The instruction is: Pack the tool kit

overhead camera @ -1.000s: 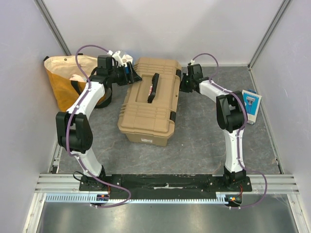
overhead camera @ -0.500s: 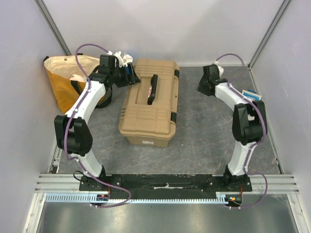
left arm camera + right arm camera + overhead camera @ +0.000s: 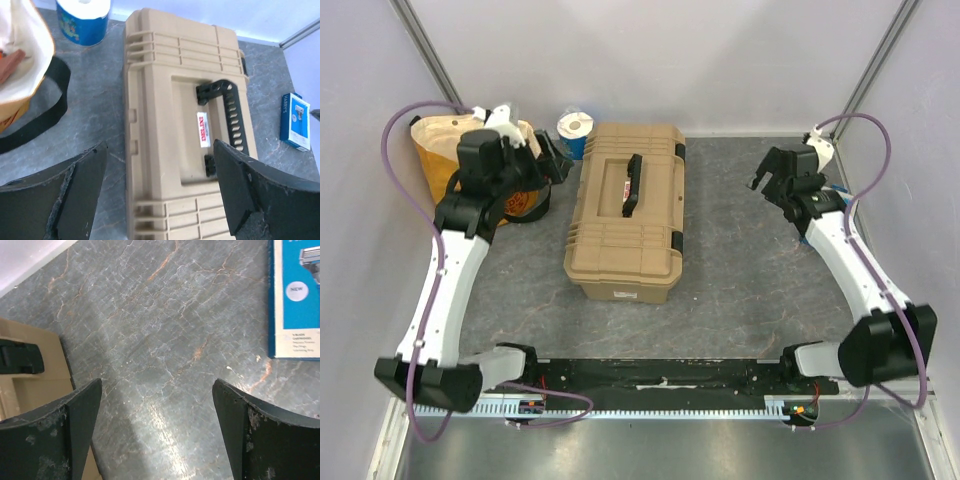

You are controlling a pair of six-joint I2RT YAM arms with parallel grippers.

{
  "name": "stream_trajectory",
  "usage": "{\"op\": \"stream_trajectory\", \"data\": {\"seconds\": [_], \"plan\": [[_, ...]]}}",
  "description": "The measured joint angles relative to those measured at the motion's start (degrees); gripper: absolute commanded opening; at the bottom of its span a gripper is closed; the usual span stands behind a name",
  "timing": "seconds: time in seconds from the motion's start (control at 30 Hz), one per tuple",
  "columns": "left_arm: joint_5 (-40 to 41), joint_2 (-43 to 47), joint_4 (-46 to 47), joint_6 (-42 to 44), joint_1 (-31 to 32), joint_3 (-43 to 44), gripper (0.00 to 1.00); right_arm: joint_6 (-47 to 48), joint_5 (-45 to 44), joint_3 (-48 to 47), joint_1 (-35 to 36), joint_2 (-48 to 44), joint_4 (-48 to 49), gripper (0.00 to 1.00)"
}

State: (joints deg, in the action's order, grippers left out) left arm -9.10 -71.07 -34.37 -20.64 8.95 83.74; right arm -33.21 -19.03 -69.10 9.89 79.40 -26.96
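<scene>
1. The tan toolbox [image 3: 625,215] sits about mid-surface [image 3: 740,270] with its long side running away from the arm bases. The lid is down and the black handle [image 3: 633,183] lies flat on top.
2. The left tool [image 3: 548,158] hovers just off the box's far left corner. Its fingers are spread wide with nothing between them, and the left wrist view looks at an angle across the closed lid.
3. The right tool [image 3: 770,170] is well clear on the right, over bare surface. Its fingers are apart too, and it is empty.
4. No hammers, screwdrivers or cutters show loose anywhere on the surface, so I'd judge the loading finished and the lid-closing done.
5. A black latch [image 3: 20,356] peeks in at the edge of the right wrist view. I can't tell from here whether the latches are snapped home, and that's the one step I'd want confirmed.
6. Off to the sides are the yellow cloth bag [image 3: 440,145] at far left, a blue-and-white cylinder [image 3: 575,130] left of the box's far end, and the blue-white packet [image 3: 295,295] at right. None of them belongs in the kit.
</scene>
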Motion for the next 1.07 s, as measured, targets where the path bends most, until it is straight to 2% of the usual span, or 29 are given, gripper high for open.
{"op": "stream_trajectory", "data": {"seconds": [0.27,0.6,1.07], "plan": [[6.4,11.63,-5.38,-3.87,0.0,-11.08,0.92,-0.68,-1.05,3.93,0.02,-13.33,-5.7,0.98],[13.79,25.18,-11.23,-11.78,0.0,-20.15,0.93,0.39,-8.17,6.03,0.0,-24.02,-13.29,0.98],[16.44,27.63,-13.79,-13.64,0.02,-20.92,0.94,0.11,-10.51,8.37,0.0,-26.1,-17.44,0.98]]}}
